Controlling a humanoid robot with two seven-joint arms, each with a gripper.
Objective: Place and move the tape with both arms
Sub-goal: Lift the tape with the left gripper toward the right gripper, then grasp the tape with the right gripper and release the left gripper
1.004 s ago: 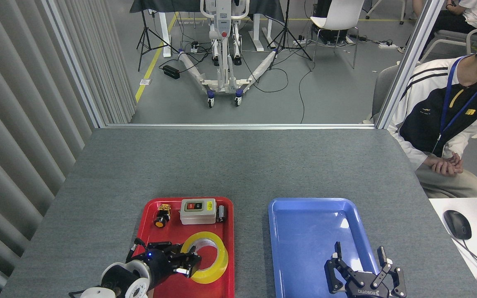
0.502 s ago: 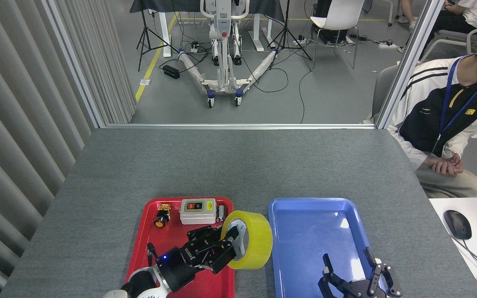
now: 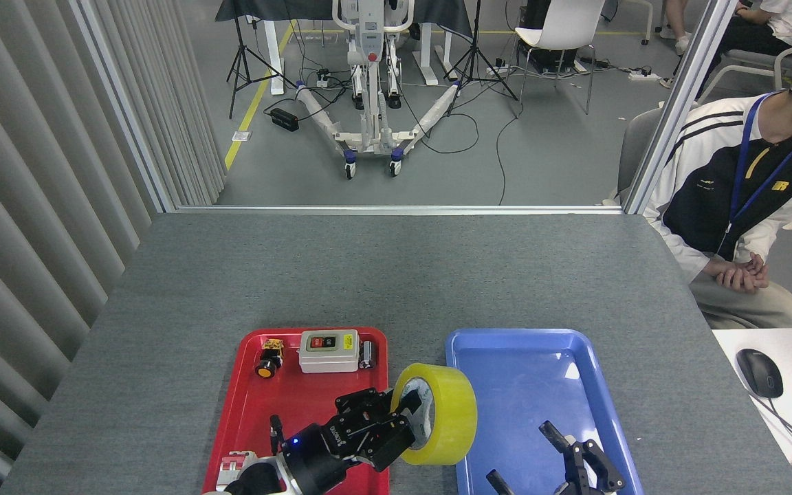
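Now gripping the tape [image 3: 445,412] with the left gripper [image 3: 396,430], fingers [image 3: 406,405] reaching into the whitish core and clamped on the near wall of the roll. Held on edge, open core facing left toward the claw, yellow band facing right. Hanging over the gap between the red tray [image 3: 251,405] and the blue tray [image 3: 526,344], its right side overlapping the left rim of the blue one; hard to tell whether lifted clear of the surface or brushing it. Left arm reaching in from the bottom edge across the near right corner of the red tray, blue light showing on the wrist.

Low at the near edge of the blue tray, the right gripper [image 3: 561,460], only partly in view, fingers spread wide apart and holding nothing. Well apart from the tape, to its right and nearer.

Along the far edge of the red tray: a small yellow push button [image 3: 269,359], a grey switch box [image 3: 328,350] and a small dark cylinder [image 3: 367,354] just beside the box.

Past the right edge of the grey table [image 3: 396,275], a seated person [image 3: 746,206], hands clasped
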